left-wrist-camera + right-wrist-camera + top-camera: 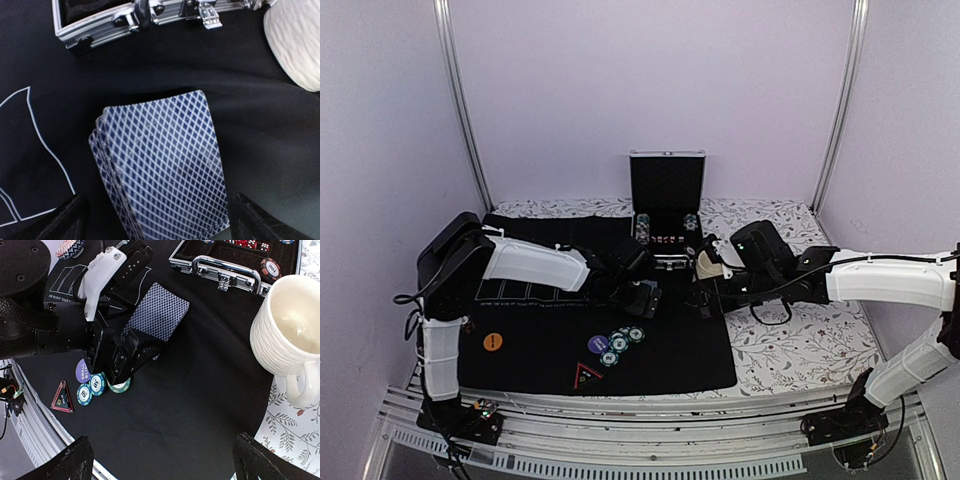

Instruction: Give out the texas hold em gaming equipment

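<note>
Blue-grey diamond lattice covers the backs of the playing cards (165,170), a small deck slightly fanned at its left edge and lying face down on the black felt mat (540,350) near the middle of the tabletop. The left hand (159,197) stands wide, one finger on each side of the deck, with a gap showing on the left side. At 6 o'clock from that hand lie green-and-white edged poker chips (620,345) in a loose cluster, with a round purple button (598,345) touching them at 9 o'clock and a red-bordered triangular marker (586,377) just below. An orange button (493,341) sits well apart, further towards 9 o'clock. The aluminium case (667,215) stands open at 12 o'clock, with more chips inside. A cream mug (290,335) is at 3 o'clock from the deck. The right hand (162,440) is spread wide over bare felt, holding nothing.
</note>
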### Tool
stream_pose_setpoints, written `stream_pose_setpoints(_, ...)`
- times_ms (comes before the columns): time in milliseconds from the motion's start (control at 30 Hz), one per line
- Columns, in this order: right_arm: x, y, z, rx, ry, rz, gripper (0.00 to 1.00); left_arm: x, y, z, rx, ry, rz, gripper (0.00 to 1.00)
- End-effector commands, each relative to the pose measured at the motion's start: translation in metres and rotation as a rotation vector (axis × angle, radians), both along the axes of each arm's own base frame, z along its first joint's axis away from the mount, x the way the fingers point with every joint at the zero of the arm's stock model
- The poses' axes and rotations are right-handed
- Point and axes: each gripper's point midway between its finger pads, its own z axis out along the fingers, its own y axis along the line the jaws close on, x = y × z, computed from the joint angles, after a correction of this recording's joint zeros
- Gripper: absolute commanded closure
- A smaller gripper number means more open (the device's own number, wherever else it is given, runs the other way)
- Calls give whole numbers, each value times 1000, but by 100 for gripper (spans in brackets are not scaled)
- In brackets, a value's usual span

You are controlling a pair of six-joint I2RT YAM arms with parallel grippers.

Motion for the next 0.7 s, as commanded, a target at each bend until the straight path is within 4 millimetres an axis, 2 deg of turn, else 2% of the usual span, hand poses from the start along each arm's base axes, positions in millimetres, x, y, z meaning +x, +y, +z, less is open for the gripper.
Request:
stream_pose_setpoints(0, 5, 4, 11, 21, -28, 2, 1, -5, -11, -5, 13, 12, -40, 2)
stream_pose_setpoints(233, 4, 1, 9, 9, -29, 2, 1, -5, -17, -6, 1, 25, -53, 2)
stream_pose_setpoints(667, 3, 0, 7, 1, -31, 7, 1, -8, -12, 5, -19, 14, -48, 2)
